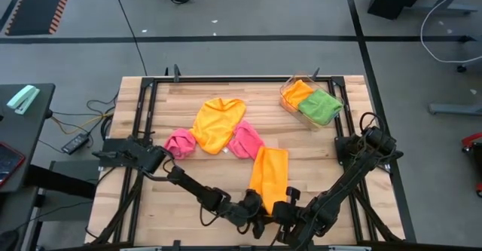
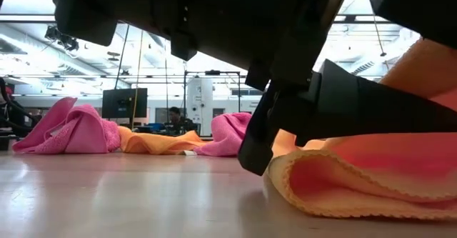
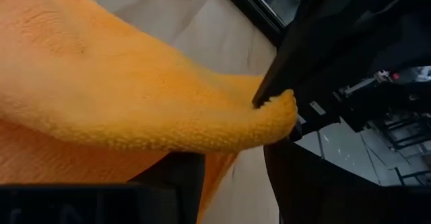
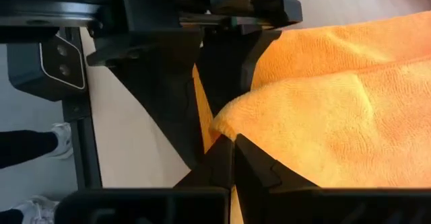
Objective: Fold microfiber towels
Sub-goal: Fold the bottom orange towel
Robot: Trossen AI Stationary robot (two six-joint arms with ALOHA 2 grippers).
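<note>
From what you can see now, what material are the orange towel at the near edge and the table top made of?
The orange towel looks like soft microfiber cloth: a fuzzy, nubbly pile and a stitched, wavy hem, matte. The table top looks like pale wood in joined strips with visible grain, smooth and slightly glossy; whether it is solid wood or laminate cannot be told.

Around the table point(image 1: 151, 206)'s middle lie four towels point(image 1: 218, 124), with a tray point(image 1: 290, 105) at its far right corner.
</note>
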